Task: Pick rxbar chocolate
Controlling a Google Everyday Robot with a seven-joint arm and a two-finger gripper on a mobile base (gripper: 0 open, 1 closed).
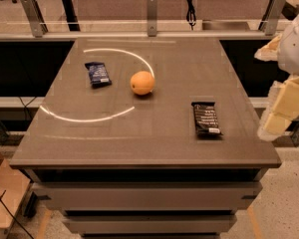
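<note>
Currently | chocolate bar lies flat near right front of counter | judged light, thin, slippery; best pinched across its narrow width | gripper held beyond right edge, fully open.

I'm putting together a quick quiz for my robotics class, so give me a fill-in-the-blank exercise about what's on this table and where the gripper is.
1. The round fruit near the middle of the table is an ____.
2. The bar nearest the gripper has a wrapper coloured ____.
3. The gripper hangs past the table's right edge, touching ____ of the items.
4. The packet behind and left of the fruit is dark ____.

Missing words: orange; black; none; blue.
</note>
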